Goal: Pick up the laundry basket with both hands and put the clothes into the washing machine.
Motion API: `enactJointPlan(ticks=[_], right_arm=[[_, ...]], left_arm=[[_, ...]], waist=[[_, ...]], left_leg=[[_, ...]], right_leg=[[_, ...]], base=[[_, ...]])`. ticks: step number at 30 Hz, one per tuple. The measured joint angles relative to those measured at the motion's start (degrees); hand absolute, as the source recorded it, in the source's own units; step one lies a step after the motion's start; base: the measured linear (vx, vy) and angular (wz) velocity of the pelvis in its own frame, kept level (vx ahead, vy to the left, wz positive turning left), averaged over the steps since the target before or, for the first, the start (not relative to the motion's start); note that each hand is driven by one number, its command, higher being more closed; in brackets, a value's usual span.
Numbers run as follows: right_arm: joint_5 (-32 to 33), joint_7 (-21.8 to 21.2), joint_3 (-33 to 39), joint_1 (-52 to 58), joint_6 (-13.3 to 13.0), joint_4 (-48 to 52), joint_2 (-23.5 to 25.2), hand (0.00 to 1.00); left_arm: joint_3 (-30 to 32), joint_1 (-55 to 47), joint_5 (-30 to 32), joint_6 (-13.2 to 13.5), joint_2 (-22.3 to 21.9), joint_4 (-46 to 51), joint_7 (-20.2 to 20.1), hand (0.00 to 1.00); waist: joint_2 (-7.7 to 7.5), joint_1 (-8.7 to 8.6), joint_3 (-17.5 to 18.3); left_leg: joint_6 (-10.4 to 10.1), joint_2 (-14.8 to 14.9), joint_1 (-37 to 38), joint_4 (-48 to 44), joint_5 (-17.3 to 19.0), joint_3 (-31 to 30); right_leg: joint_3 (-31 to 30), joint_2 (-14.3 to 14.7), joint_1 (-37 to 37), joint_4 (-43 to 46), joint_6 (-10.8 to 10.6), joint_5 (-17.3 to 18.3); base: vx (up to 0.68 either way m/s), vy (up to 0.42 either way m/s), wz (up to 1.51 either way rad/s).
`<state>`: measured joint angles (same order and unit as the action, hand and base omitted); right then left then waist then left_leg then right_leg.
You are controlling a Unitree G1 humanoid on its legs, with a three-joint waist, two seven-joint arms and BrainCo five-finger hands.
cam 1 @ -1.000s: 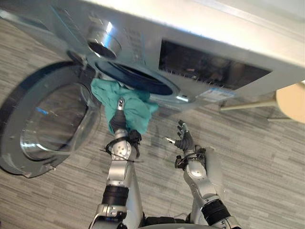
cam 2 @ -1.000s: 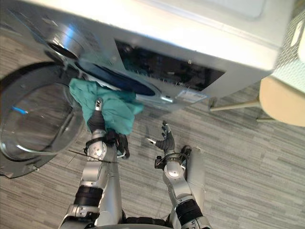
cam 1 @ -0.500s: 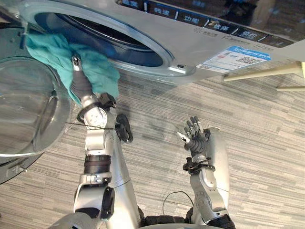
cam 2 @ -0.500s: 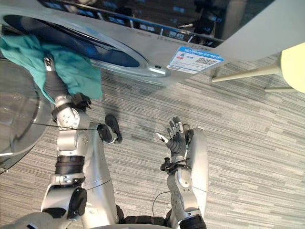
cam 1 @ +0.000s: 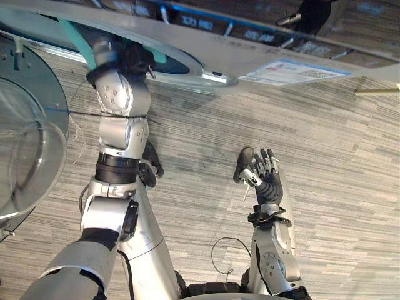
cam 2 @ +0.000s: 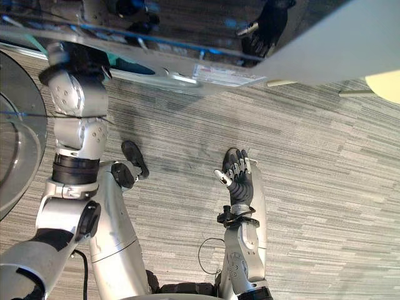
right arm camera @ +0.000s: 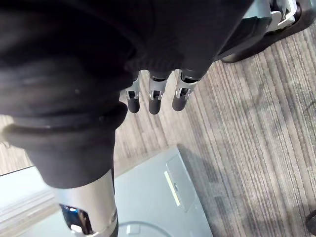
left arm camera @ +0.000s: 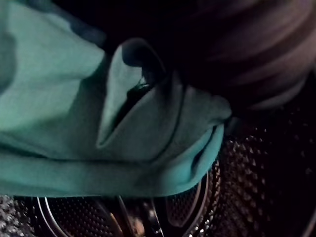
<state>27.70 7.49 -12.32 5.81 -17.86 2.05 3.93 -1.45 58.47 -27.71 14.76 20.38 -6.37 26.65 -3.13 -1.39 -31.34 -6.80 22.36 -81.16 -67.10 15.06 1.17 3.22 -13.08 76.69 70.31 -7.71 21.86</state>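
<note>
Fingers (cam 1: pixel 267 161) of right hand (cam 1: pixel 272 186) spread, apart from washing machine (cam 1: pixel 250 59); left hand (left arm camera: pixel 247 54) in drum (left arm camera: pixel 237 187) by teal cloth (left arm camera: pixel 74 123), grip untellable

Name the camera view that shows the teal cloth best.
The left wrist view: the teal cloth spreads across it in folds against the perforated drum. The left eye view catches a thin teal strip at the washing machine opening; the right eye view, a smaller sliver.

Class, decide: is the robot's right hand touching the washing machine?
Apart. The left eye view shows the right hand open above the floor, with bare floor showing between it and the washing machine.
</note>
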Motion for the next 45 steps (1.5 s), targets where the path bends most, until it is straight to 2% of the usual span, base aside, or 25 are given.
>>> enactJointPlan(ticks=[5, 8, 11, 13, 14, 15, 17, 19, 21, 22, 23, 25, 26, 27, 30, 33, 38, 41, 45], right_arm=[[1.9, -0.4, -1.9, -0.9, 0.0, 0.7, -0.2, 0.00], [2.3, -0.7, -1.9, -1.6, 0.0, 0.7, -0.2, 0.00], [3.3, -1.4, -2.0, -1.6, 0.1, 1.3, -0.5, 0.00], [3.3, -1.5, -2.1, -1.6, 0.4, 1.6, -0.8, 0.00], [3.3, -1.5, -2.1, -1.6, 0.5, 1.6, -0.8, 0.00], [3.3, -1.5, -2.1, -1.6, 0.6, 1.6, -0.8, 0.00], [3.3, -1.5, -2.1, -1.6, 0.6, 1.6, -0.8, 0.00], [3.3, -1.6, -1.8, -1.6, 0.6, 1.6, -0.8, 0.00], [3.4, -2.1, -1.6, -1.6, 0.7, 1.5, -0.7, 0.00], [3.3, -2.9, -1.6, -1.6, 0.9, 1.4, -0.7, 0.00], [3.3, -3.1, -1.5, -1.6, 0.9, 1.4, -0.7, 0.00], [3.3, -4.9, -1.2, -1.6, 0.7, 1.1, -0.7, 0.00], [3.4, -5.3, -1.3, -1.6, 0.5, 1.0, -0.7, 0.00], [3.7, -5.5, -1.3, -1.6, 0.2, 1.0, -0.7, 0.00], [4.8, -6.4, -1.3, -1.5, -1.1, 0.9, -0.7, 0.00], [6.2, -6.7, -1.2, -1.2, -2.0, 0.9, -0.7, 0.00], [6.5, -7.7, -1.2, -0.8, -2.1, 1.1, -0.7, 0.00], [6.4, -7.6, -1.2, -0.8, -2.1, 1.1, -0.7, 0.00], [6.2, -7.5, -1.2, -0.8, -1.4, 1.2, -0.7, 0.00]], left_arm=[[-2.4, 15.7, 1.2, -0.9, 7.7, -7.5, -0.1, 1.00], [-3.3, 19.9, 1.2, -2.0, 10.6, -7.8, 1.2, 1.00], [-3.5, 22.4, -0.8, -1.9, 12.2, -7.8, 1.3, 1.00], [-3.5, 22.7, -7.0, -0.7, 12.3, -7.8, 1.6, 1.00], [-3.5, 22.7, -12.2, 0.7, 12.3, -8.1, 2.5, 1.00], [-3.2, 22.8, -13.5, 1.5, 12.3, -9.0, 2.6, 0.00], [-2.4, 23.9, -13.6, 2.0, 12.3, -10.7, 3.6, 0.00], [-2.6, 26.8, -9.6, 1.2, 12.5, -15.8, 3.4, 0.00], [-3.9, 30.9, -1.1, -3.6, 13.7, -22.1, 0.5, 0.00], [-7.3, 32.3, 14.0, -8.3, 15.6, -25.0, -2.4, 0.00], [-8.8, 32.3, 21.3, -9.7, 16.3, -25.4, -3.4, 0.00], [-15.6, 30.6, 44.2, -12.4, 17.4, -25.5, -5.5, 0.00], [-17.2, 29.7, 48.8, -12.7, 17.4, -25.4, -5.4, 0.00], [-20.1, 27.6, 56.6, -13.4, 17.3, -25.5, -5.3, 0.00], [-26.9, 23.1, 67.4, -14.2, 17.3, -25.4, -6.3, 0.00], [-28.4, 23.1, 71.4, -14.1, 19.9, -24.5, -7.5, 0.00], [-29.5, 23.1, 73.0, -13.7, 22.5, -24.4, -8.0, 0.00], [-23.9, 22.1, 69.8, -14.5, 20.2, -24.7, -9.3, 0.00], [-12.1, 21.3, 53.4, -15.7, 16.6, -24.8, -10.0, 0.00]], waist=[[-1.22, -0.95, -0.2], [-1.40, -0.96, -0.2], [-1.57, -1.04, -0.2], [-1.59, -1.09, -0.2], [-1.59, -1.20, -0.2], [-1.60, -1.20, -0.2], [-1.61, -1.16, -0.2], [-1.75, -0.91, -0.1], [-1.76, -0.92, -0.1], [-1.77, -0.96, -0.1], [-1.77, -0.95, -0.1], [-1.78, -0.84, -0.1], [-1.77, -0.90, -0.1], [-1.77, -0.97, -0.1], [-1.77, -0.90, -0.1], [-1.77, -0.80, -0.1], [-1.76, -0.72, -0.1], [-1.76, -0.70, -0.1], [-1.78, -0.71, -0.1]], left_leg=[[0.0, 0.7, -2.8, 3.3, -2.5, 0.6], [0.0, 0.8, -4.2, 5.2, -4.3, 0.7], [0.4, 1.0, -5.2, 5.2, -4.8, 0.7], [0.7, 1.5, -5.6, 4.9, -5.0, 0.7], [0.8, 1.6, -5.8, 4.5, -5.0, 0.6], [0.8, 1.6, -5.8, 4.3, -5.0, 0.5], [0.8, 1.6, -5.8, 4.1, -5.0, 0.4], [0.8, 1.6, -5.8, 4.1, -5.0, 0.4], [0.9, 1.5, -5.8, 4.2, -5.0, 0.4], [0.9, 1.5, -5.7, 4.2, -5.0, 0.4], [1.0, 1.5, -5.7, 4.2, -5.0, 0.4], [1.0, 1.5, -5.6, 4.4, -5.0, 0.4], [1.0, 1.5, -5.6, 4.4, -5.0, 0.4], [1.0, 1.5, -5.6, 4.4, -5.0, 0.4], [1.0, 1.6, -5.4, 4.9, -5.1, 0.6], [1.0, 1.6, -5.0, 5.0, -5.1, 0.8], [1.0, 1.6, -4.8, 5.0, -5.1, 1.1], [1.0, 1.6, -4.8, 5.1, -5.1, 1.1], [0.9, 1.6, -4.8, 5.4, -5.1, 1.1]], right_leg=[[0.6, 1.1, 3.2, -3.5, 0.9, -3.4], [1.3, 1.3, 4.4, -5.6, 1.3, -5.2], [1.4, 1.6, 5.1, -6.3, 1.5, -6.2], [1.5, 2.0, 5.2, -6.8, 1.5, -7.0], [1.5, 2.1, 5.3, -6.9, 1.9, -7.5], [1.5, 2.2, 5.3, -6.8, 1.9, -7.5], [1.5, 2.2, 5.3, -6.5, 1.9, -7.5], [1.5, 2.2, 5.3, -6.4, 1.9, -7.5], [1.5, 2.1, 5.3, -6.4, 1.9, -7.5], [1.5, 2.1, 5.3, -6.4, 1.9, -7.5], [1.5, 2.1, 5.2, -6.3, 1.9, -7.5], [1.6, 2.1, 5.2, -6.3, 1.9, -7.5], [1.6, 2.1, 5.2, -6.3, 1.9, -7.5], [1.6, 2.1, 5.2, -6.3, 1.9, -7.4], [1.6, 2.1, 5.2, -6.4, 1.8, -7.4], [1.4, 2.1, 5.2, -6.4, 1.8, -7.4], [1.2, 2.1, 5.1, -6.6, 1.8, -7.4], [1.2, 2.1, 5.1, -6.6, 1.8, -7.4], [1.3, 2.1, 5.1, -6.7, 1.8, -7.4]], base=[[-0.03, -0.020, -0.12], [-0.03, 0.005, -0.06], [-0.02, 0.030, -0.12], [-0.01, 0.050, -0.16], [0.00, 0.050, -0.11], [0.00, 0.047, -0.08], [0.00, 0.000, 0.00], [0.00, 0.000, 0.00], [0.00, 0.000, 0.00], [0.00, 0.000, 0.00], [0.00, 0.000, 0.00], [0.00, 0.000, 0.00], [0.00, 0.000, 0.00], [0.00, 0.000, 0.00], [0.00, 0.000, 0.00], [0.00, 0.000, 0.00], [0.00, 0.013, 0.00], [0.00, 0.000, 0.00], [0.00, 0.000, 0.00]])
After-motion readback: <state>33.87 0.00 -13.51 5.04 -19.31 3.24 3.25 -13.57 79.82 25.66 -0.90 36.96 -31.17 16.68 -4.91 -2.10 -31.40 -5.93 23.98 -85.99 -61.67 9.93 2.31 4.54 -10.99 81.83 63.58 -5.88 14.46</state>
